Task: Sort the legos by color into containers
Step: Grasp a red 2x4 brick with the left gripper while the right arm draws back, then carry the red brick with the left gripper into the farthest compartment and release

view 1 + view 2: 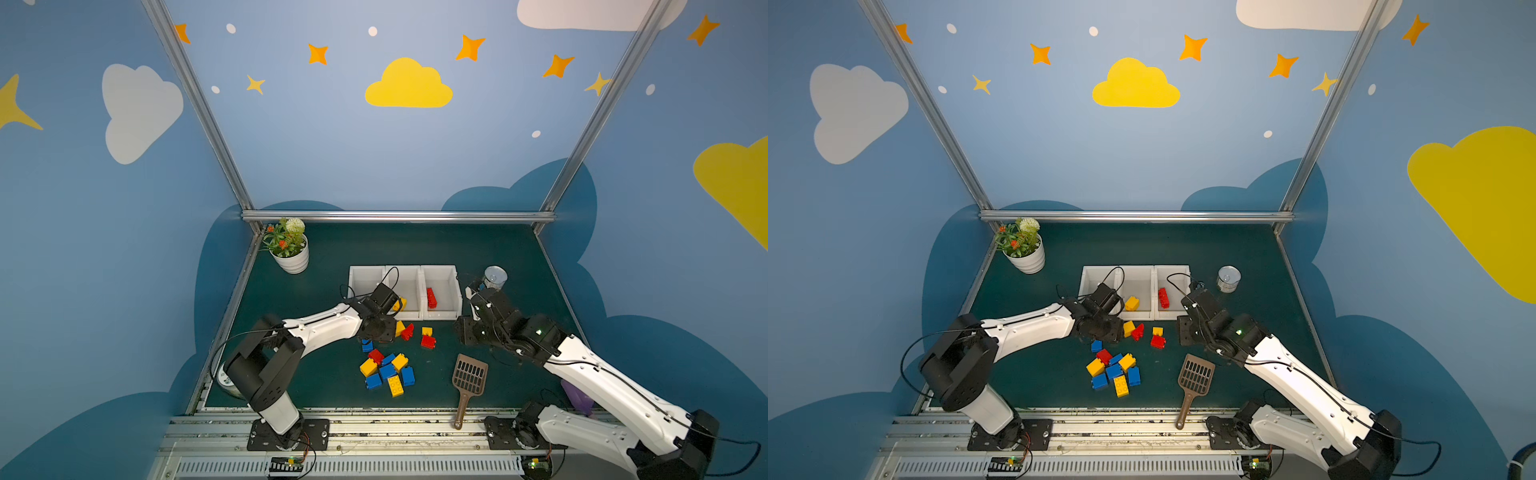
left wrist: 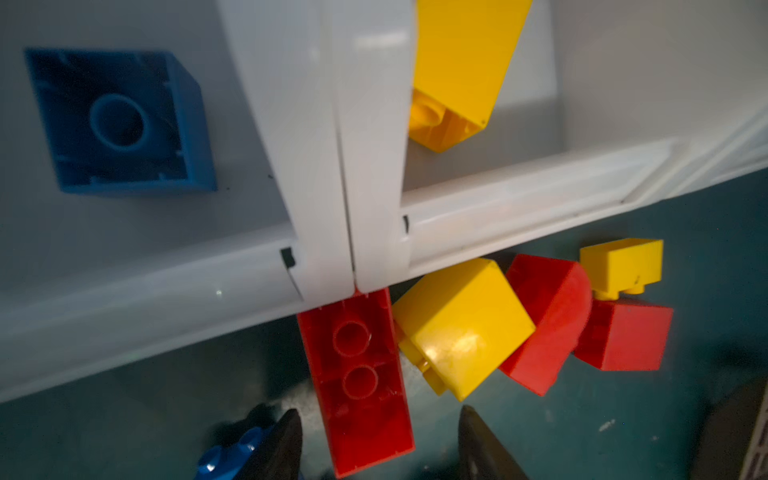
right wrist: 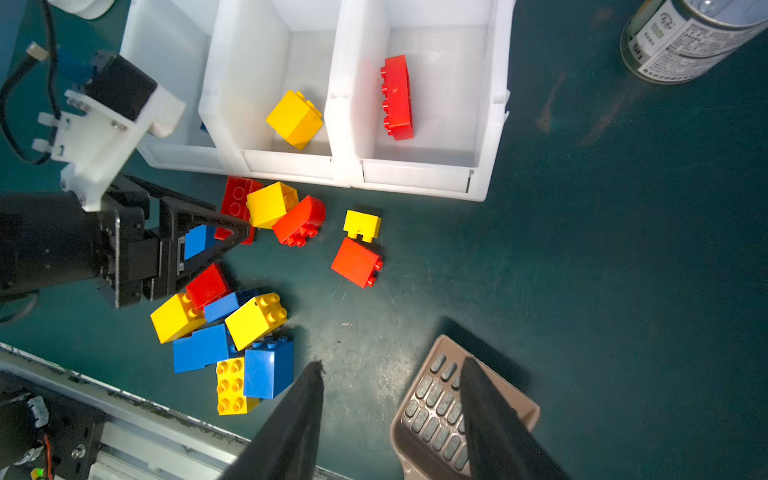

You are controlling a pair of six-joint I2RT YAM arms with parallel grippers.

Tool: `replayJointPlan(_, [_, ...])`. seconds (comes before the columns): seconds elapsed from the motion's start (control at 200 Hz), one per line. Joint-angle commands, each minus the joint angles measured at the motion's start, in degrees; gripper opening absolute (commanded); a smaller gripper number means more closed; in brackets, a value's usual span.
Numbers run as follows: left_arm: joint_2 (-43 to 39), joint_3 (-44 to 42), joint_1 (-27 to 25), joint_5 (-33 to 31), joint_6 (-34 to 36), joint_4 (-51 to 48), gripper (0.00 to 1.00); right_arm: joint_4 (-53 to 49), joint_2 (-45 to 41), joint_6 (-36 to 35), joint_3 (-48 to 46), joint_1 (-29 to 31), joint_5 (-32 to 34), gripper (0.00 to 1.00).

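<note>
Three white bins [image 1: 420, 316] stand side by side. The left bin holds a blue brick [image 2: 120, 120], the middle bin a yellow brick [image 3: 295, 120], the right bin a long red brick [image 3: 397, 97]. In front of the bins lies another long red brick [image 2: 365, 395], studs down, one end against the bin fronts. My left gripper [image 2: 378, 440] is open astride its near end, with a gap on both sides. A yellow brick [image 2: 461, 324] and a red brick [image 2: 548, 320] lie beside it. My right gripper [image 3: 390, 374] hangs open and empty above the mat. Several mixed bricks [image 1: 388, 372] are heaped nearer the front.
A brown slotted scoop [image 1: 468, 380] lies right of the heap, partly under my right gripper. A small yellow brick [image 1: 427, 331] and a red brick [image 1: 428, 341] sit apart. A tin can [image 1: 495, 277] stands right of the bins, a potted plant [image 1: 291, 249] at the back left.
</note>
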Motion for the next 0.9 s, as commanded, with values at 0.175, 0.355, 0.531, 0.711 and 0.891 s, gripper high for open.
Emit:
replayJointPlan(0.175, [3.0,0.9,-0.4,-1.1,0.5,-0.8,0.50,1.6,2.3,-0.2,0.3,-1.0,-0.5,0.53])
replayJointPlan(0.355, [4.8,1.2,-0.4,-1.2,1.0,-0.6,0.37,1.8,2.6,0.3,0.3,-1.2,-0.3,0.53])
replayJointPlan(0.531, [3.7,1.1,-0.6,-1.1,1.4,-1.2,0.32,1.4,1.7,0.5,0.1,-1.3,0.4,0.51])
replayJointPlan(0.711, [-0.6,0.3,-2.5,0.8,-0.2,-3.1,0.31,0.9,1.0,0.9,-0.1,-1.4,1.0,0.51])
replayJointPlan(0.891, [-5.1,1.1,-4.1,2.6,-1.7,-2.5,0.32,0.2,-0.1,1.4,-0.5,-1.4,1.6,0.50])
